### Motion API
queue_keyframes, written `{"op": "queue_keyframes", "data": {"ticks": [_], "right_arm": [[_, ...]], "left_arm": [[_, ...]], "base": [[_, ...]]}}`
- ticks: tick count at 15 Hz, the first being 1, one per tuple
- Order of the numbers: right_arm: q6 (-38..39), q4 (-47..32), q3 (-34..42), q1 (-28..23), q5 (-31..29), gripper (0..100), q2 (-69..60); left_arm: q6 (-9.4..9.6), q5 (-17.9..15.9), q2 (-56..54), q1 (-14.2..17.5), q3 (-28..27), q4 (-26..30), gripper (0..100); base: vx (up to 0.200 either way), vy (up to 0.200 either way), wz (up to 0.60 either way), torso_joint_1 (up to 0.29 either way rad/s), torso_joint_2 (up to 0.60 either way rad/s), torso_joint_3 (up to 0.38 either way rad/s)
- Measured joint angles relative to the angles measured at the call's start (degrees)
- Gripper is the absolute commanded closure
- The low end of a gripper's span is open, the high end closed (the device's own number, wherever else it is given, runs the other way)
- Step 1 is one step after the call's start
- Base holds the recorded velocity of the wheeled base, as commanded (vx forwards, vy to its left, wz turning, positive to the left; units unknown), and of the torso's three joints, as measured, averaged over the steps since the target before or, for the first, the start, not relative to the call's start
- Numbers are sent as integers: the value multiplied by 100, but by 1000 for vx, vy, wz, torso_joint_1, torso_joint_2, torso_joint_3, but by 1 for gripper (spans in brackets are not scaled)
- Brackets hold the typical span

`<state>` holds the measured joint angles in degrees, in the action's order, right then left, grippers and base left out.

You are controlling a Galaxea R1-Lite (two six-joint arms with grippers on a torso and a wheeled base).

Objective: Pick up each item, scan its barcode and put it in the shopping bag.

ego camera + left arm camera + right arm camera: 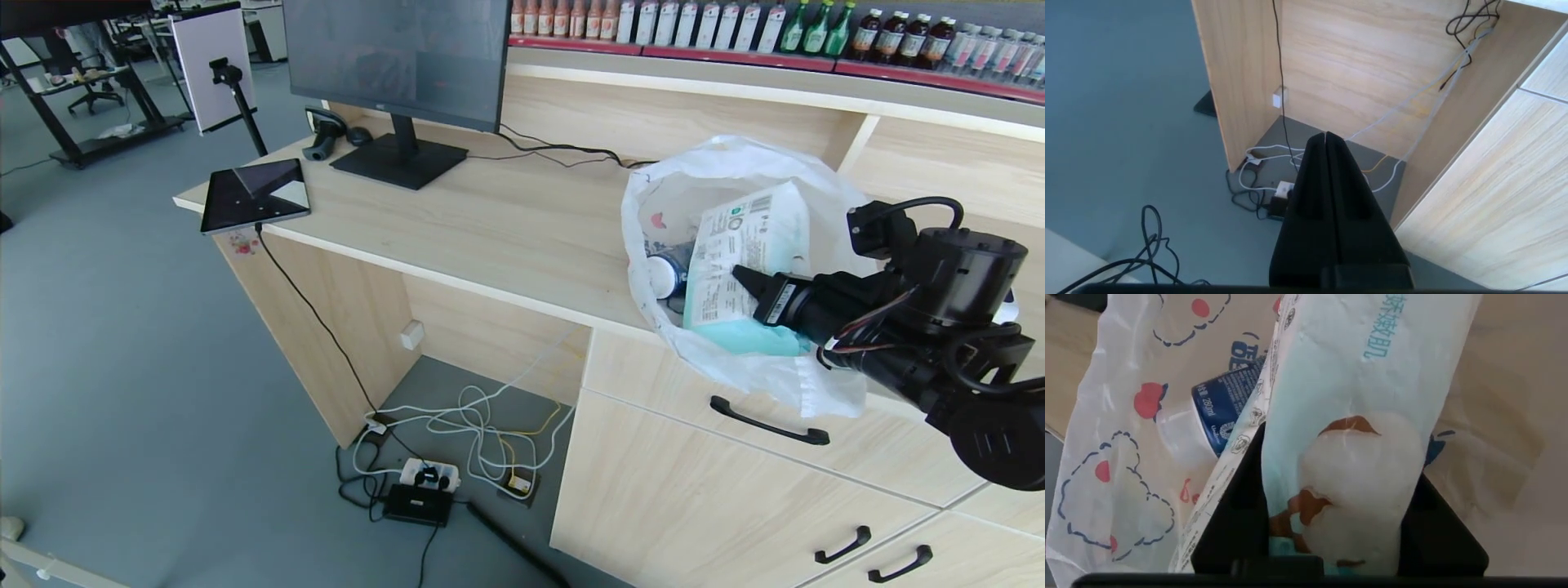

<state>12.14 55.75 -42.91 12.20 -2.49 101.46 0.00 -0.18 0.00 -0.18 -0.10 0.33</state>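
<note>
A white plastic shopping bag (653, 196) with red and blue prints stands open on the wooden counter's right part. Inside it leans a teal and white soft package (751, 237) beside a small blue-labelled bottle (665, 273). My right gripper (747, 282) reaches into the bag's mouth and is opening around the package's lower end. In the right wrist view the package (1372, 392) sits between the black fingers (1237, 510), with the bottle (1221, 404) and the bag wall (1118, 449) behind. My left gripper (1325, 143) is shut on nothing, low beside the counter, above the floor cables.
A monitor (396, 57), a handheld barcode scanner (325, 135) and a tablet (255, 193) occupy the counter's left part. A shelf of bottles (735, 20) runs along the back. Drawers with black handles (767, 420) are below the bag; cables and a power strip (429, 474) lie on the floor.
</note>
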Motion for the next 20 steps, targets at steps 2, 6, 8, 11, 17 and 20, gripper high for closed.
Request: {"op": "queue_keyframes", "data": {"ticks": [2, 6, 8, 11, 17, 20], "right_arm": [[-5, -9, -5, -13, -29, 0, 13], [-5, 202, -9, -2, 2, 0, 38], [-11, 422, -46, 2, 22, 0, 44], [-18, 573, -218, -5, 213, 0, 41], [-218, 584, -573, -35, 601, 0, -193], [-306, 556, -595, -35, 817, 0, -511]], "left_arm": [[2, 0, 0, 0, 0, 0, 100], [0, 0, 0, 0, 0, 2, 100], [0, 0, 0, 0, 0, 0, 100], [0, 0, 0, 0, 0, 2, 100], [-5, 0, 0, 0, 0, 0, 100], [-16, 0, 0, 0, 0, 2, 100]], "base": [[0, 0, 0, 0, 0, 0], [0, 0, 0, 0, 0, 0], [0, 0, 0, 0, 0, 0], [0, 0, 0, 0, 0, 0], [0, 0, 0, 0, 0, 0], [0, 0, 0, 0, 0, 0]]}}
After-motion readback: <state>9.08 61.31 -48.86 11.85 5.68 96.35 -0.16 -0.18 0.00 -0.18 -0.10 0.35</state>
